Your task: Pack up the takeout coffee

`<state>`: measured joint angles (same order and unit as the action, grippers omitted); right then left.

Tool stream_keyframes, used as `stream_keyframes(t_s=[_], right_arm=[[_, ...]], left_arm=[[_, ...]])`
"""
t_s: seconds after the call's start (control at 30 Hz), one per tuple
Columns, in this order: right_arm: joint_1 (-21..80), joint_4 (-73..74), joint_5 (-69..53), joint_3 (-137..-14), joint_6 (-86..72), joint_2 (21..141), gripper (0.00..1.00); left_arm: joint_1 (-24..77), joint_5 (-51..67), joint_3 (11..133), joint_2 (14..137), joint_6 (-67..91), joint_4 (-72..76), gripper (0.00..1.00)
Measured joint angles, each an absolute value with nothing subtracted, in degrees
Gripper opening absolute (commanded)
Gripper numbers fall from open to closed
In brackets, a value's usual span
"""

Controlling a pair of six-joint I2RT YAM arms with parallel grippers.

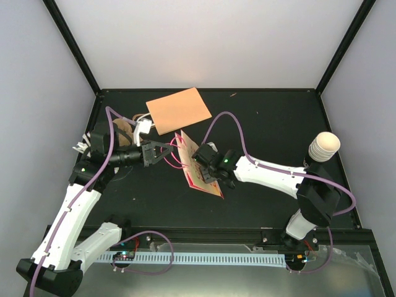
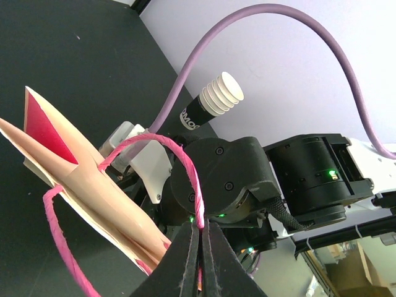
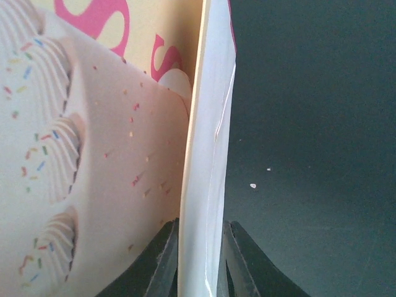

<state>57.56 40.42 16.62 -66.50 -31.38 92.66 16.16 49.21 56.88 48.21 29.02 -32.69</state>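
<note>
Two pinches held: left gripper (image 2: 201,230) on the pink handle (image 2: 189,158), right gripper (image 3: 199,234) on the paper bag (image 2: 93,185) wall; gentle, even spreading seemed wisest.

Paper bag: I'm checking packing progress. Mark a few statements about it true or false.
1. The left gripper is shut on the pink handle of the paper bag. True.
2. The takeout coffee is inside the bag. False: it stands on the table, far right, apart from the bag.
3. The right gripper clamps the bag's paper edge. True.
4. The tan sheet lies inside the bag. False: it lies flat on the table beyond it.
</note>
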Motion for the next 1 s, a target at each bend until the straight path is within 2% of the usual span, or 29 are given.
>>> stream_keyframes(t_s=[0.47, 0.73, 1.0], right_arm=[[57.6, 40.2, 16.0, -65.9, -31.1, 92.6, 0.22], [57.6, 39.9, 15.9, -65.8, -30.6, 92.6, 0.02], [57.6, 39.9, 16.3, -65.8, -30.5, 92.6, 0.01]], left_arm=[[16.2, 49.2, 56.9, 48.2, 29.0, -32.7, 0.02], [16.2, 49.2, 56.9, 48.2, 29.0, -32.7, 0.01], [16.2, 49.2, 56.9, 48.2, 28.7, -32.7, 0.02]])
